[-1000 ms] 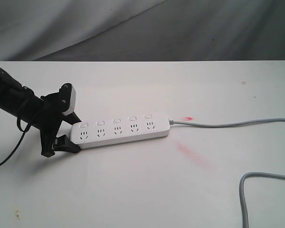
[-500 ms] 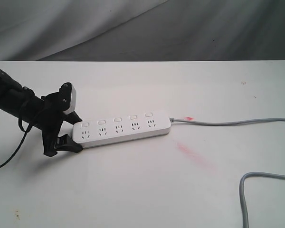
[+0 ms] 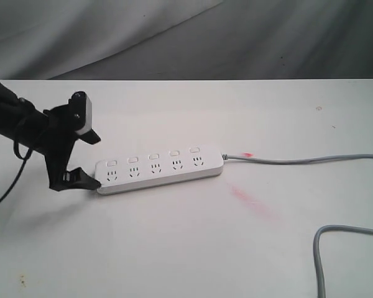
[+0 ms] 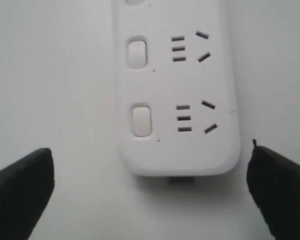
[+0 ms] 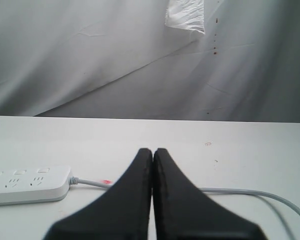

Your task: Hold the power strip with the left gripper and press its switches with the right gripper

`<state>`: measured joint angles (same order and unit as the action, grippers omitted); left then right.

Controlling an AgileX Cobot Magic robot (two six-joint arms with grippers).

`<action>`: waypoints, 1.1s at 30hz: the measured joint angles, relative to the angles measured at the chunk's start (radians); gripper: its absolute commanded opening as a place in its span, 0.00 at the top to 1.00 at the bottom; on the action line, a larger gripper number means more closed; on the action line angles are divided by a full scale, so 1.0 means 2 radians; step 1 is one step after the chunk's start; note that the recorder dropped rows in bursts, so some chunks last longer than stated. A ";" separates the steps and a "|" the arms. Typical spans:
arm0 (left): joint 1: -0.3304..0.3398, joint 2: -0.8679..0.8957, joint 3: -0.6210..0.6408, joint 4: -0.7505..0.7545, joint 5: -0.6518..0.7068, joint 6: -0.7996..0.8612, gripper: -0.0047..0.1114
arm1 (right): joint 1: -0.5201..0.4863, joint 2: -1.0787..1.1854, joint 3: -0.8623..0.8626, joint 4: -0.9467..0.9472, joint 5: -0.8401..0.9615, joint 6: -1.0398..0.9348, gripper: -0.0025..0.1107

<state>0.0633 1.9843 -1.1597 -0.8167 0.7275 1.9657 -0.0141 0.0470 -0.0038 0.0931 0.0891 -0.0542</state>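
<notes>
On your far left, the left gripper [image 3: 93, 160], a black two-jawed claw with a small grey-white block on an all-black arm, sits low over the white tabletop [image 3: 174, 248] with its jaws spread wide and nothing clamped. In the left wrist view its fingers [image 4: 20, 192] stand either side of a rounded end, with a wide gap on one side and a thin one on the other. That end belongs to the power strip [image 3: 158, 169], a long flat white plastic bar lying face up on the table, left of centre. Its five small white rectangular switches [image 3: 153, 157] run in a row, one above each socket. From its right end a thin grey cord [image 3: 298, 162] trails off to the right edge, and faint red smears [image 3: 252, 202] mark the table just beside that end. The right gripper [image 5: 153, 152], a black two-fingered claw, shows only in its own wrist view. You see it clenched with nothing between the fingers, held well apart from the strip.
</notes>
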 measured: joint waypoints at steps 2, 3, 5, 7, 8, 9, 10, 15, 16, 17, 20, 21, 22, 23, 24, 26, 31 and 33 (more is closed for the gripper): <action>0.000 -0.036 0.000 0.028 0.002 -0.028 0.12 | 0.000 0.000 0.000 0.000 0.000 0.000 0.98; 0.000 -0.057 0.000 0.040 0.006 -0.050 0.12 | 0.000 0.000 0.000 0.000 0.000 0.000 0.98; 0.000 -0.098 0.000 0.059 0.011 -0.103 0.12 | 0.000 0.000 0.000 0.000 0.000 0.000 0.98; 0.000 -0.140 0.000 0.068 0.013 -0.189 0.12 | 0.000 0.000 0.000 0.000 0.000 0.000 0.98; 0.000 -0.163 0.000 0.071 0.013 -0.242 0.12 | 0.000 0.000 0.000 0.000 0.000 0.000 0.98; 0.000 -0.186 0.000 0.073 0.013 -0.299 0.12 | 0.000 0.000 0.000 0.000 0.000 0.000 0.98; 0.000 -0.209 0.000 0.077 0.013 -0.344 0.12 | 0.000 0.000 0.000 0.000 0.000 0.000 0.98; 0.000 -0.307 0.000 0.082 0.021 -0.526 0.12 | 0.000 0.000 0.000 0.000 0.000 0.000 0.98; 0.000 -0.324 0.000 0.083 0.025 -0.542 0.12 | 0.000 0.000 0.000 0.000 0.000 0.000 0.98; 0.000 -0.336 0.000 0.082 0.031 -0.553 0.12 | 0.000 0.000 0.000 0.000 0.000 0.000 0.98; 0.000 -0.377 0.000 0.083 0.054 -0.565 0.13 | 0.000 0.000 0.000 0.000 0.000 0.000 0.98; 0.000 -0.389 0.000 0.084 0.063 -0.568 0.15 | 0.000 0.000 0.000 0.000 0.000 0.000 0.98; 0.000 -0.400 0.000 0.084 0.069 -0.570 0.18 | 0.000 0.000 0.000 0.000 0.000 0.000 0.98; 0.000 -0.409 0.000 0.084 0.077 -0.573 0.23 | 0.000 0.000 0.000 0.000 0.000 0.000 0.98; 0.000 -0.419 0.000 0.085 0.085 -0.579 0.32 | 0.000 0.000 0.000 0.000 0.000 0.000 0.98; 0.000 -0.436 0.000 0.085 0.099 -0.594 0.52 | 0.000 0.000 0.000 0.000 0.000 0.000 0.98; 0.000 -0.482 0.000 0.080 0.128 -0.619 0.96 | 0.000 0.000 0.000 0.000 0.000 0.000 0.98; 0.000 -0.500 0.000 0.066 0.134 -0.621 0.95 | 0.000 0.000 0.000 0.000 0.000 0.000 0.98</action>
<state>0.0633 0.9837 -1.1597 -0.6837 0.9958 0.7228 -0.0141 0.0470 -0.0038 0.0931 0.0891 -0.0542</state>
